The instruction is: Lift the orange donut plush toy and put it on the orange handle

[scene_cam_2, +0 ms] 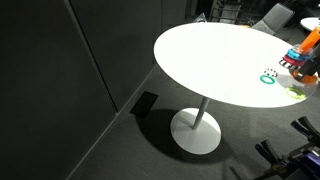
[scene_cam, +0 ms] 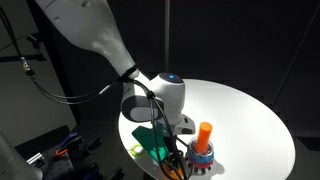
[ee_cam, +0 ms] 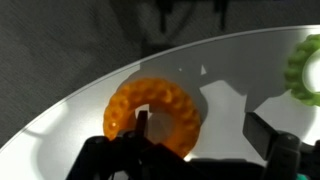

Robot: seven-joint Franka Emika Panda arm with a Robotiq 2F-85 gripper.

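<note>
The orange donut plush toy (ee_cam: pixel 165 100) lies flat on the white table in the wrist view. My gripper (ee_cam: pixel 200 120) is open and low over it. The left finger is over the donut's pale centre hole and the right finger is over bare table to the right, so the donut's right side lies between the fingers. In an exterior view the gripper (scene_cam: pixel 172 152) is down at the table's near edge, just beside the orange handle (scene_cam: pixel 205 132), which stands upright on its blue and red base (scene_cam: pixel 202 156). The handle also shows at the frame edge in an exterior view (scene_cam_2: pixel 311 41).
A dark-green ring (scene_cam: pixel 150 138) and a yellow-green ring (scene_cam: pixel 135 150) lie on the round white table (scene_cam: pixel 250 120) beside the gripper. The yellow-green ring shows at the right in the wrist view (ee_cam: pixel 305 70). The table edge is close to the toys.
</note>
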